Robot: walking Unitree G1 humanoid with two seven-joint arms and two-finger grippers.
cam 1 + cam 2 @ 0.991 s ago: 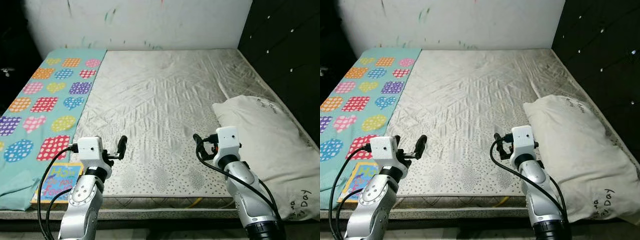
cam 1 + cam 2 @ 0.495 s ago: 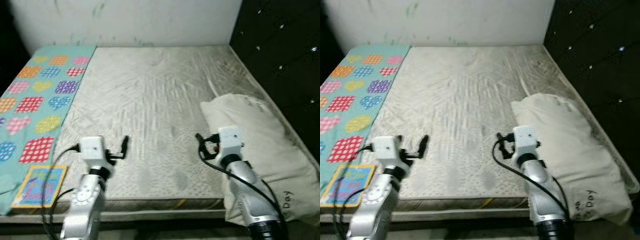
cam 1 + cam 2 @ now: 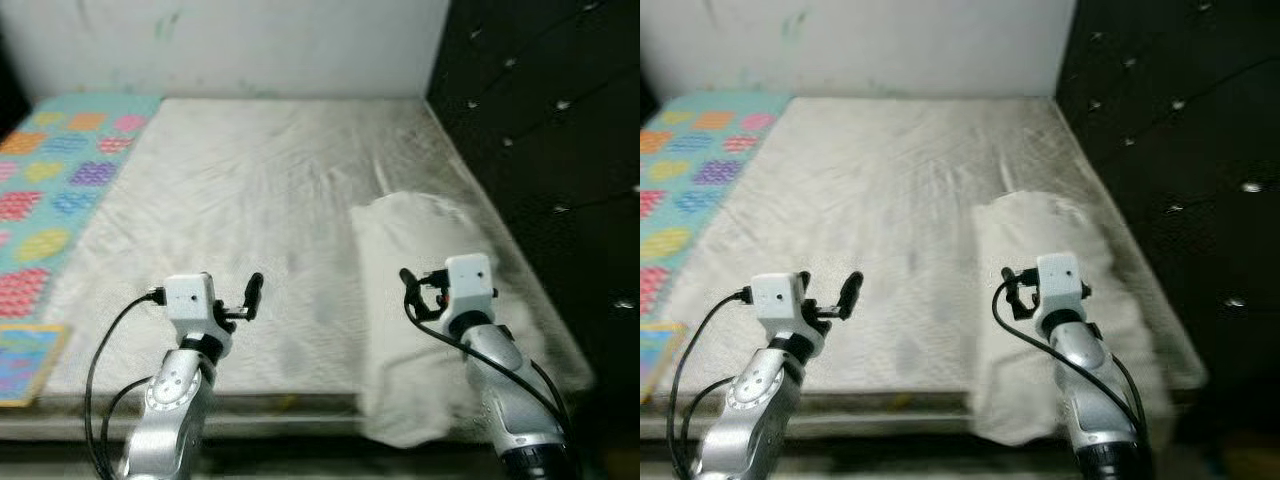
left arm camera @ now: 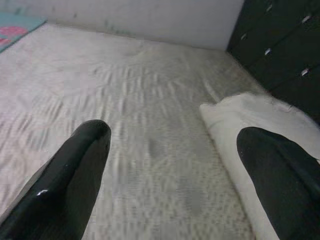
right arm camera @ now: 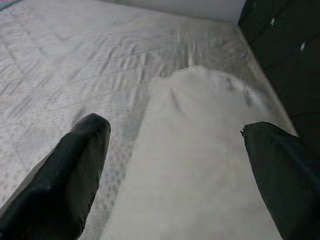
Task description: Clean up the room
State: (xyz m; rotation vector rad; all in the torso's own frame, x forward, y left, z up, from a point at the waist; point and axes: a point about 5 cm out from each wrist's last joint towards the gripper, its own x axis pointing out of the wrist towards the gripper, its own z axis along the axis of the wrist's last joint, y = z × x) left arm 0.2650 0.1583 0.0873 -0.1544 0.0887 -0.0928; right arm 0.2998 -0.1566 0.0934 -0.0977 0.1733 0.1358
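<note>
Right gripper (image 5: 175, 150) held out over the near bed edge, fingers (image 5: 75, 170) wide apart, empty, pillow (image 5: 200, 165) straight ahead between them. Left gripper (image 4: 170, 170) likewise raised, spread apart, empty, over bare mattress (image 3: 250, 200), pillow off to its right side. Pillow lying along the right side of the mattress, near end hanging over the front edge, just beside the dark padded wall (image 3: 540, 130). Colourful sheet (image 3: 50, 190) and book (image 3: 25, 355) far over at the left edge. Compared with a second ago: whole view swung right, so pillow now nearer centre and sheet and book pushed to the left margin; camera turn, not object motion. Frames blurred, consistent with turning. Grippers in same raised, open pose as before. Likely means pillow picked as the next item to tidy; no contact yet, grasp not begun.
</note>
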